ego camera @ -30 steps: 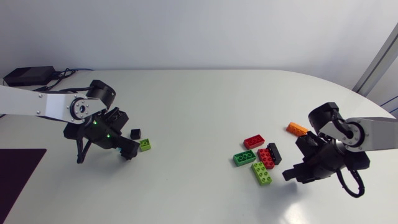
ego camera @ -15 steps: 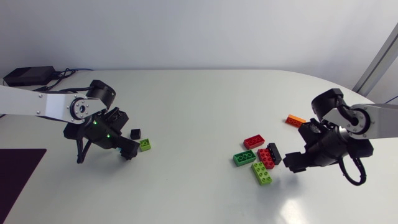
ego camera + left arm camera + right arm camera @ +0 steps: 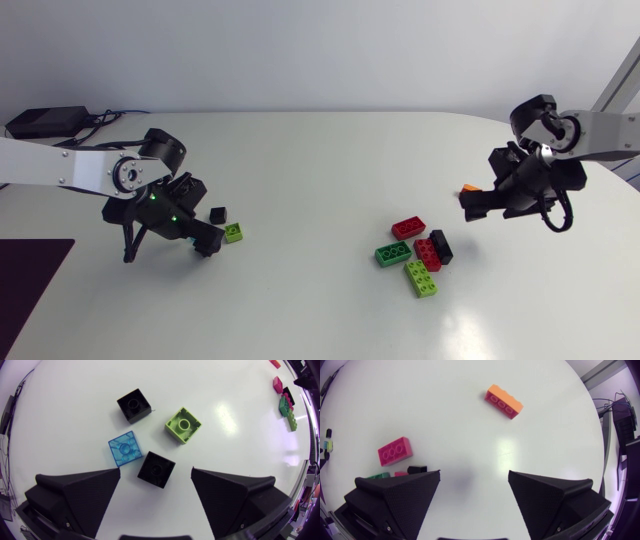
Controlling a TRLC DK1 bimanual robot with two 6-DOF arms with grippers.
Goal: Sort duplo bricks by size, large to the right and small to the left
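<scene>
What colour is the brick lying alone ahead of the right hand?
Orange brick, clearest in the right wrist view.

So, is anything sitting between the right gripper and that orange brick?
Nothing visible: only bare table lies between the open right gripper and the orange brick ahead of it. The red brick sits off to one side.

Smooth plastic bricks, one translucent blue brick, on a glossy white table.

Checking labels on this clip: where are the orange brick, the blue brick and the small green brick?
orange brick (image 3: 504, 401), right wrist view, middle of its studded top.
blue brick (image 3: 125, 449), left wrist view, middle of its top.
small green brick (image 3: 183, 424), left wrist view, middle of its top.
</scene>
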